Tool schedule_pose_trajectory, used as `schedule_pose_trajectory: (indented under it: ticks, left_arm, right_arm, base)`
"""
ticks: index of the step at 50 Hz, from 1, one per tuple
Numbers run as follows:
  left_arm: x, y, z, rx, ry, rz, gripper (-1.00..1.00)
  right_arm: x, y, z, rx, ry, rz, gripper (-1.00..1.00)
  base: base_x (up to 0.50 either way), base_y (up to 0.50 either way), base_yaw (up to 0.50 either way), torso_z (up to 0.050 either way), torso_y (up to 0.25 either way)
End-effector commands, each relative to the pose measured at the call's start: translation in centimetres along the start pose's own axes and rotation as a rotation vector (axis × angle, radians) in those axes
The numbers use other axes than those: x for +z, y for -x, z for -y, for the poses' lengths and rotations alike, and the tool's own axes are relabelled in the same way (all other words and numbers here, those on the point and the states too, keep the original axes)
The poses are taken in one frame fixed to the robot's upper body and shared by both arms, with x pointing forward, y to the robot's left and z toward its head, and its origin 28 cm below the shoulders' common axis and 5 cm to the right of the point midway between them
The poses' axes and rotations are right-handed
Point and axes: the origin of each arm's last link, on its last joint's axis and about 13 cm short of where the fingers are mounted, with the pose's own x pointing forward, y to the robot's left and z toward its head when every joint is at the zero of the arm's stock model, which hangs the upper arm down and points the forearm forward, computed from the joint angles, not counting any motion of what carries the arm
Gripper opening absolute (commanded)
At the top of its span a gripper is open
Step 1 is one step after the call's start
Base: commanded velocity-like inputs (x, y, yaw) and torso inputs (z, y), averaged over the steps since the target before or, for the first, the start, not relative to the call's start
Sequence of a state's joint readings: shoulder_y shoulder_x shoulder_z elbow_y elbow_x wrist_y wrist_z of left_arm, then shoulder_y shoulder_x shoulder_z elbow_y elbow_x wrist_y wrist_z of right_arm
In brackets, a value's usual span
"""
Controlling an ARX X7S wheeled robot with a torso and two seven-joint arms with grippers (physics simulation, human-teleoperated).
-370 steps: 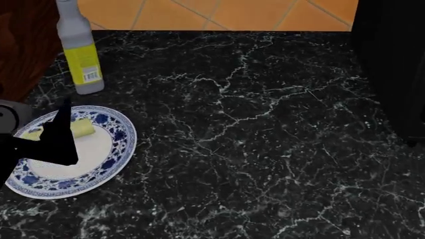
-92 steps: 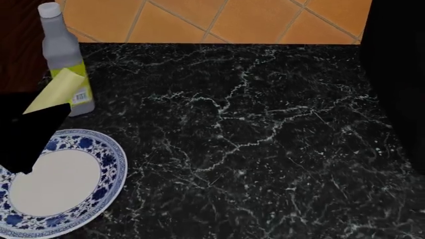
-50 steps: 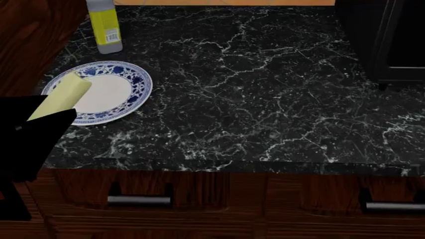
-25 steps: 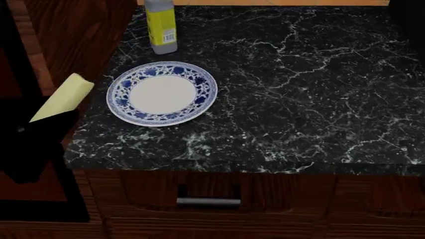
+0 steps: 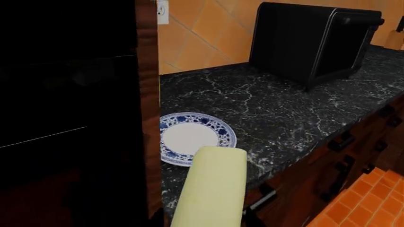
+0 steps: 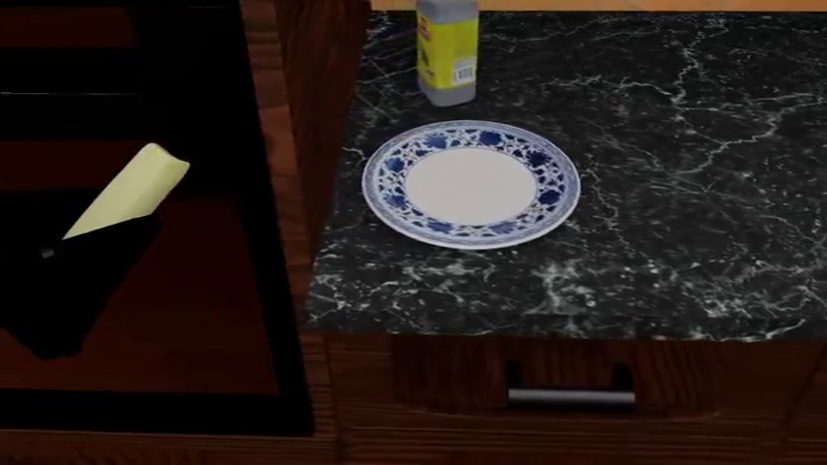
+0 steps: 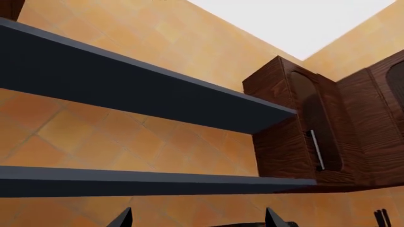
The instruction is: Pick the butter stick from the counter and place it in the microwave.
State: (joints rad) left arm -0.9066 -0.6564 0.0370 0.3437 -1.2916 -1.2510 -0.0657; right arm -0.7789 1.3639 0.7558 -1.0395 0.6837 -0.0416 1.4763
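The counter [image 6: 672,242], a black marble slab with white veins, fills the right part of the head view, over dark wood drawers with a silver bar handle [image 6: 571,395]. A tall dark wood cabinet [image 6: 300,116] stands at its left end, with a black panel beside it.

Only the left wrist view shows the microwave [image 5: 312,40]: a large black box with a glossy front, standing at the far end of the counter against the orange tiled wall [image 5: 202,33], well apart from everything else. That view also shows the orange tiled floor [image 5: 363,208] below the drawers.

A blue-and-white plate [image 6: 472,184] lies bare on the counter near the cabinet. At 12 o'clock from the plate in the head view stands a grey bottle [image 6: 447,48] with a yellow label, its top cut off by the frame.

The butter stick [image 6: 130,191] is off the counter, tilted, held at its lower end by the left pincer [image 6: 77,254], clenched on it, out in front of the dark cabinet at 9 o'clock from the plate.

The right wrist view looks up at dark shelves [image 7: 126,85], orange tiles and wooden wall cupboards [image 7: 315,127]; two dark tips of the right pincer [image 7: 197,218] stand spread apart at its edge, holding nothing.
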Motion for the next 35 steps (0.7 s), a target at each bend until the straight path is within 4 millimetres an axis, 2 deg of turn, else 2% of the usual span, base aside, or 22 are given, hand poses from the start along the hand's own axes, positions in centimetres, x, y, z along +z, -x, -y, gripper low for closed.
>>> schedule_pose_trajectory:
  ticks: [1,35]
  left_arm:
    - [0.39,-0.16,0.03,-0.042,0.025,0.044,-1.00]
    - [0.13,-0.28,0.02,-0.043,0.016,0.044,-1.00]
  right_arm:
    - [0.29,-0.24,0.03,0.010,-0.001,0.028,1.00]
    - [0.22,-0.12,0.10,0.007,-0.001,0.027,1.00]
  base:
    - [0.00,0.50,0.00,0.000,0.000]
    - [0.00,0.50,0.00,0.000,0.000]
